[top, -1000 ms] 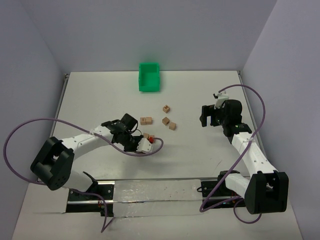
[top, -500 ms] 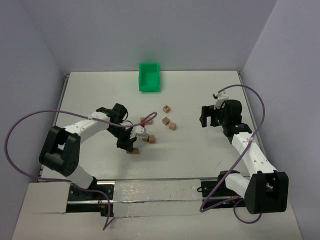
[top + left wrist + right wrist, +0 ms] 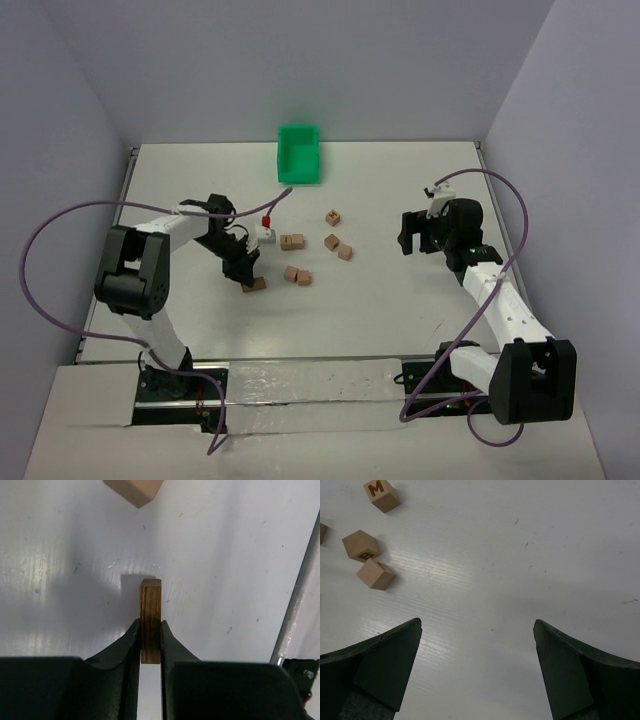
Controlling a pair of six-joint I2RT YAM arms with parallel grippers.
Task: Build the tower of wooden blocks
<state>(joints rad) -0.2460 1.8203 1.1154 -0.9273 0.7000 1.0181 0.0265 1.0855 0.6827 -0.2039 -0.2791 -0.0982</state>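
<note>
swung leftward, the left jaws now clamp one wood block (image 3: 150,615)

Top view: you get bright, even overhead light; desk (image 3: 400,300) near white, shadows short and soft. Left wrist view: streaky glare at frame left, soft grey shadow left of wood block (image 3: 150,615); left claw (image 3: 149,625) nearly black, soft-edged at bottom. Right wrist view: faint sheen centre, right claw (image 3: 477,624) dark at lower corners.

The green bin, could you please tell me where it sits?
In the top view the green bin stands at the far edge of the table, near its middle, beyond the wood blocks.
</note>
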